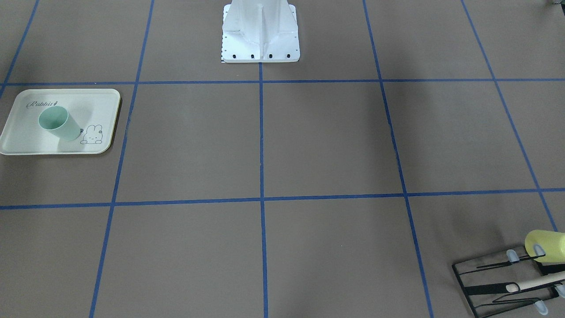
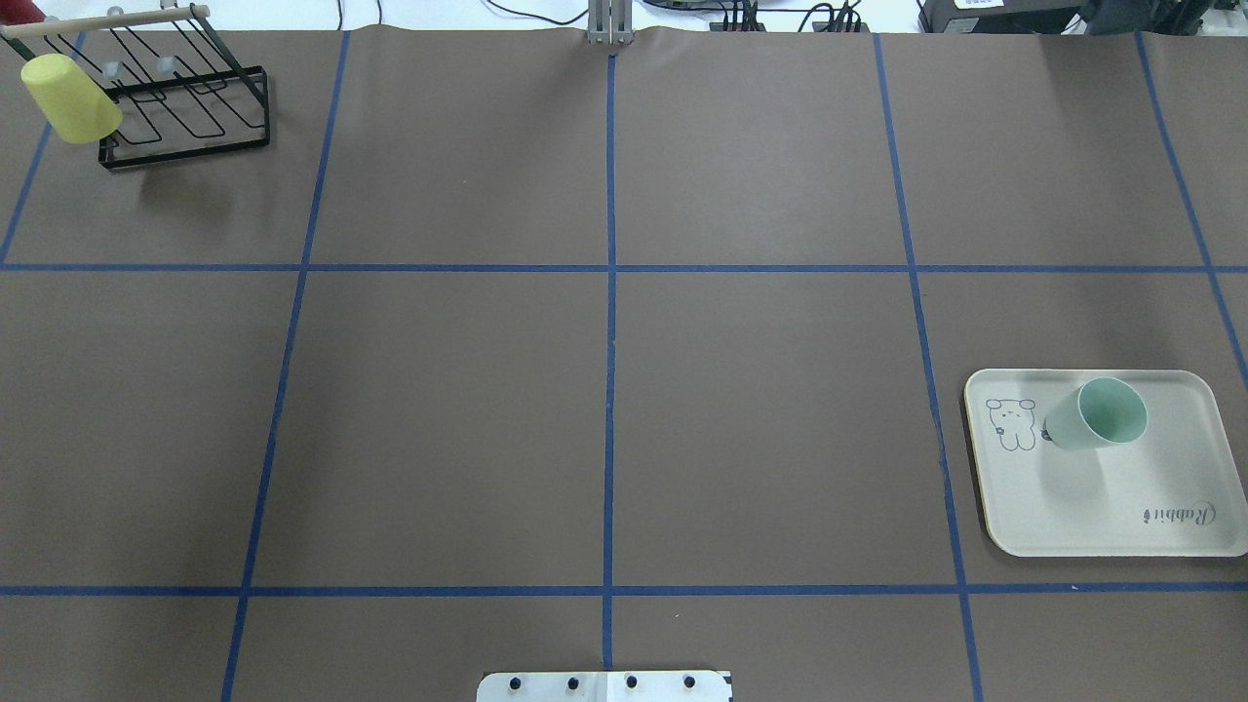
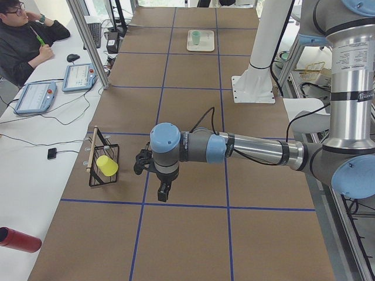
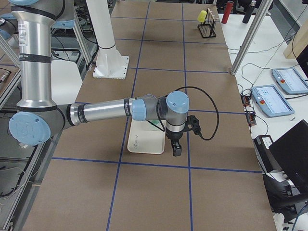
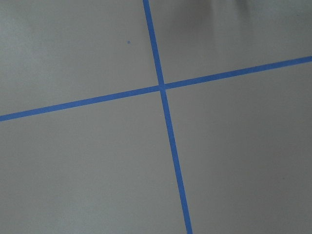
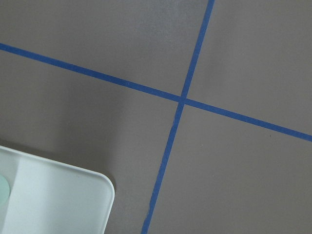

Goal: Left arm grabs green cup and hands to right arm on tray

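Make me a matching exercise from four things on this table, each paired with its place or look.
Things:
1. green cup
2. yellow cup
3. tray
4. wire rack

Place or look:
A. black, at the table's far left corner from the robot
B. cream, with a bunny drawing
C. standing upright on the tray
D. hung on the wire rack

Pairs: 1-C, 2-D, 3-B, 4-A.

Desk: brown surface, blue tape grid. White side bench along frame left carries two tablets beside an aluminium post.
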